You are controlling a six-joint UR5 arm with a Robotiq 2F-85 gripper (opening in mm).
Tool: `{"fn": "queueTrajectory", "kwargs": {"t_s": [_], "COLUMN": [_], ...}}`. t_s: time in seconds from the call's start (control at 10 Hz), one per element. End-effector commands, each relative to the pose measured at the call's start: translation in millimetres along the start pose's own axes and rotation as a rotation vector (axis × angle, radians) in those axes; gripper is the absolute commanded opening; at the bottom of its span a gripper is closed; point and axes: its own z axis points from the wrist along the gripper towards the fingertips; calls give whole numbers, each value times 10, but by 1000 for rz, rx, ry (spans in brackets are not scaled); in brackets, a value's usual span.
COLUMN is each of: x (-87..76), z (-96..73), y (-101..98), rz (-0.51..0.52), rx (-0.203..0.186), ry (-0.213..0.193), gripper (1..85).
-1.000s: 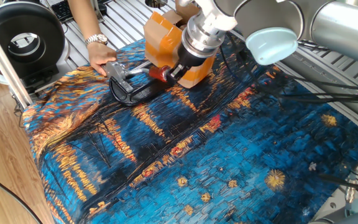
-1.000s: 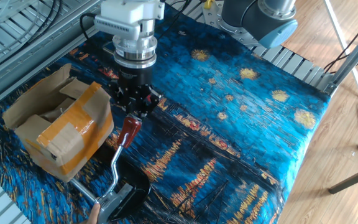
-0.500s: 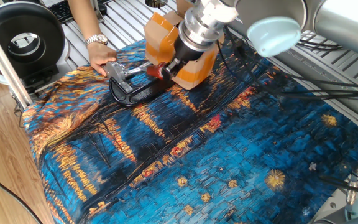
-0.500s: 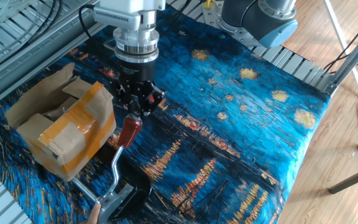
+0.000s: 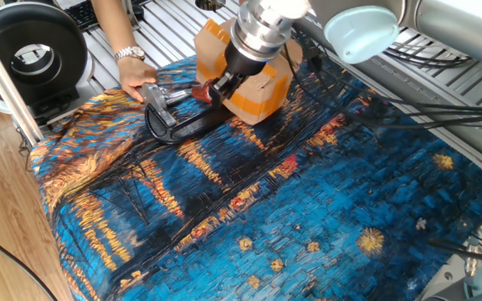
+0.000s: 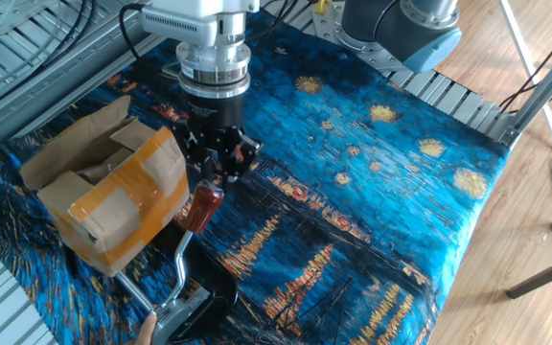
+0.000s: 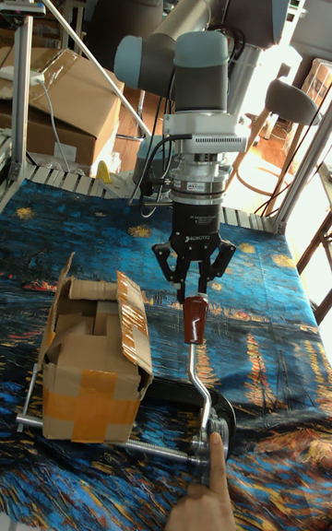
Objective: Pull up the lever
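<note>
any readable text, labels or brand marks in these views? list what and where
"ROBOTIQ": faintly on the black body of the gripper in the tall fixed view, small and blurred, so a likely reading only.
Cardboard box: orange tape only, no print visible.
Lever and its knob: no markings.
Painting-print table cloth: no text.
Nothing else readable.

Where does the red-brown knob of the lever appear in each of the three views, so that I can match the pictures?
One fixed view: the knob is upper centre-left, at the gripper tip.
The other fixed view: the knob is left of centre, just below the gripper.
Tall fixed view: the knob is in the middle, under the gripper.
Shared landmark: the orange-taped cardboard box right beside the knob.
</note>
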Motion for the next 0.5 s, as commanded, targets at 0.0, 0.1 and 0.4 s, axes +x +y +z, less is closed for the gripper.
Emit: {"fn": "queueTrajectory", "kwargs": {"t_s": [0.0, 0.1, 0.4], "x": [-78, -77, -2], "z": [-24, -30, -39], "y": [70, 76, -12], "rz": [23, 17, -1], "rx": [-27, -30, 4], "ry": [-14, -14, 10], "gripper": [370, 380, 390]}}
